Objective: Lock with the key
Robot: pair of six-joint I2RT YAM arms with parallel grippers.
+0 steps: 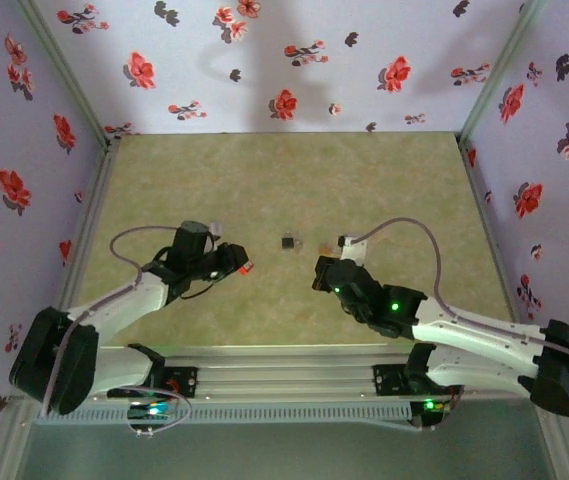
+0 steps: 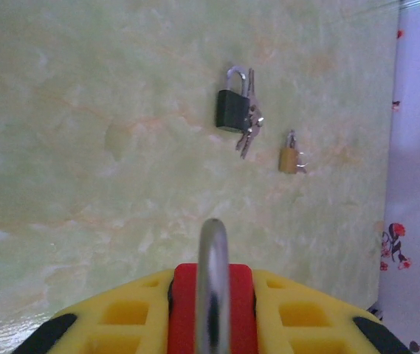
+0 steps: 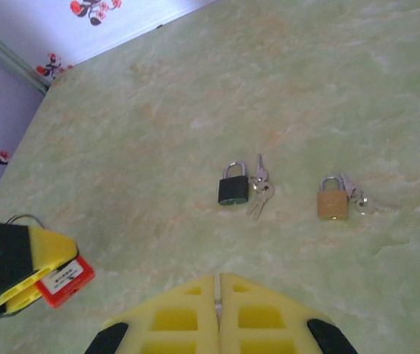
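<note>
My left gripper (image 2: 211,287) is shut on the red padlock (image 2: 186,310), gripping its body with the silver shackle (image 2: 213,251) pointing forward. From above, that gripper (image 1: 236,262) holds the lock (image 1: 248,267) left of the table's middle. In the right wrist view the red padlock (image 3: 66,279) juts from the left gripper (image 3: 18,262) at the lower left. My right gripper (image 3: 218,286) is shut. A thin grey metal sliver, the key (image 3: 217,305), shows in the seam between its pads, and its head is hidden. The right gripper (image 1: 320,272) hangs right of centre, apart from the red lock.
A black padlock (image 3: 232,190) with a bunch of silver keys (image 3: 260,193) lies on the green table ahead of both grippers. A small brass padlock (image 3: 332,204) with its own keys lies to its right. Floral walls (image 1: 284,60) close in the table on three sides.
</note>
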